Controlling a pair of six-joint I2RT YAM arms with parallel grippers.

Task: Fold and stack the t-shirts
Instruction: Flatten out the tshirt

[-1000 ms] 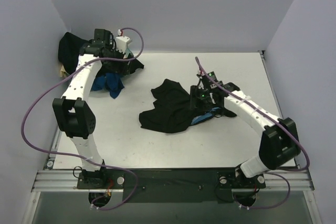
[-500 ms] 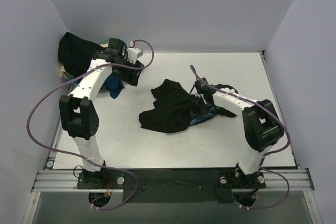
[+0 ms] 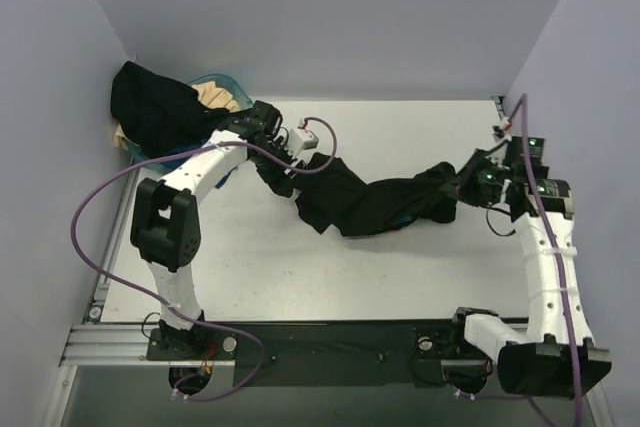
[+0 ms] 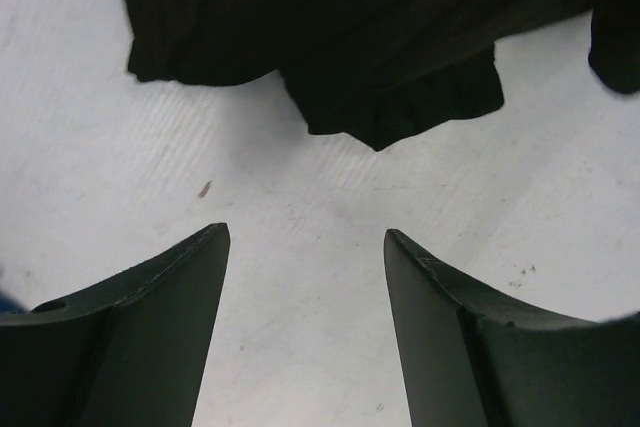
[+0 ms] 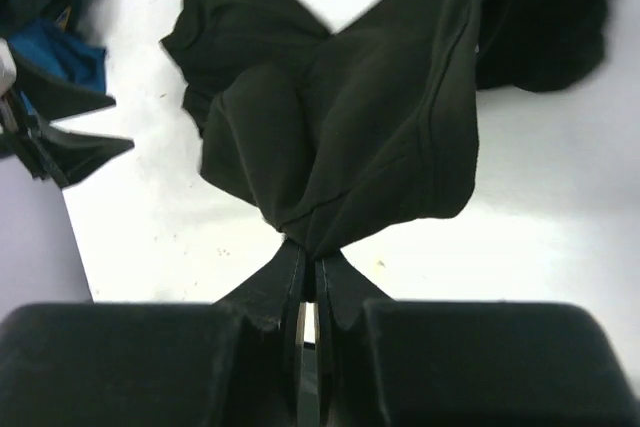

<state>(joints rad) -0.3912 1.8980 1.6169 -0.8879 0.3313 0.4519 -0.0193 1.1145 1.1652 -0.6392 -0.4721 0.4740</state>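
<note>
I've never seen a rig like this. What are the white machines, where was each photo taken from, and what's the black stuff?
They are two robot arms bolted to a table. One photo looks down from above; the other two come from cameras on each wrist. The left arm holds its jaws open just short of a black t-shirt, touching nothing. The right arm has its jaws shut on that shirt's other end. In the far left corner, a teal basket holds a black garment and cream cloth.
</note>
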